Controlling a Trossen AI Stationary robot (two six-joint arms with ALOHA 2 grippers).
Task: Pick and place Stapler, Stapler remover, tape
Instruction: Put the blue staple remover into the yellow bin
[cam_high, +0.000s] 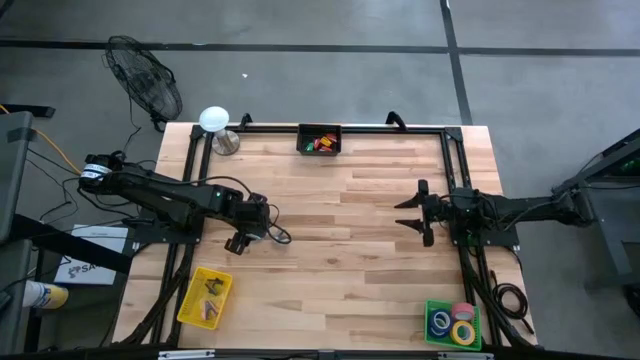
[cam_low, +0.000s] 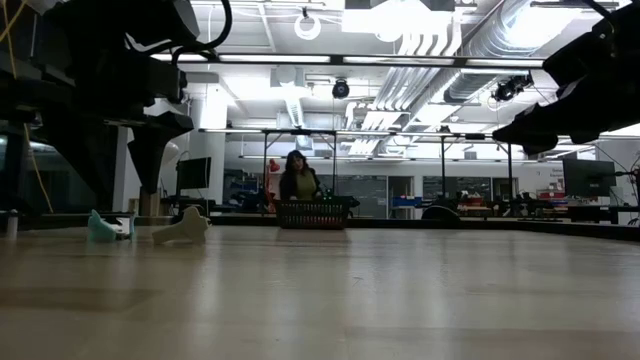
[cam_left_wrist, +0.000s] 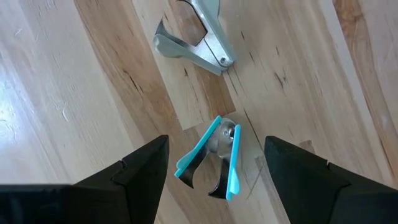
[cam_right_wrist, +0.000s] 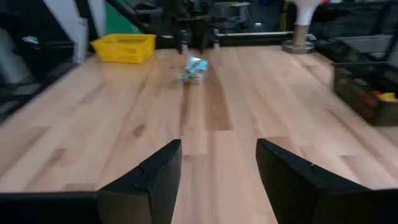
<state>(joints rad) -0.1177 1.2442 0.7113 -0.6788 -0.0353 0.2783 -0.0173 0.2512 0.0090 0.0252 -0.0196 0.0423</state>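
Because three bins sit around the desk's edges, the scene reads as a sorting job: a yellow bin (cam_high: 205, 298) near the front left corner, a green bin (cam_high: 452, 324) at the front right corner, and a black bin (cam_high: 320, 139) at the middle of the far edge. The green bin already holds ring-shaped rolls of tape (cam_high: 461, 322) in blue, yellow and pink. The black bin holds small red and yellow items, too small to identify. The yellow bin holds a few small pieces that cannot be made out.

Hovering over the left half of the desk, the left tool (cam_left_wrist: 215, 173) points straight down with its two dark fingers spread wide. Directly between those fingers, on the bare wood, lies a staple remover with blue handles (cam_left_wrist: 212, 158), apart from both fingers and not yet gripped. The wide spread seems meant to straddle it before closing. A second, plain silver staple remover (cam_left_wrist: 196, 38) lies just beyond the blue one, near it but not touching.

Waiting over the right half of the desk, the right tool (cam_high: 418, 212) faces across toward the left side, its fingers also spread and holding nothing. No stapler can be clearly seen on the open desk.

A white lamp (cam_high: 214, 120) stands at the far left corner. A person (cam_low: 298, 178) stands in the room beyond the far edge.
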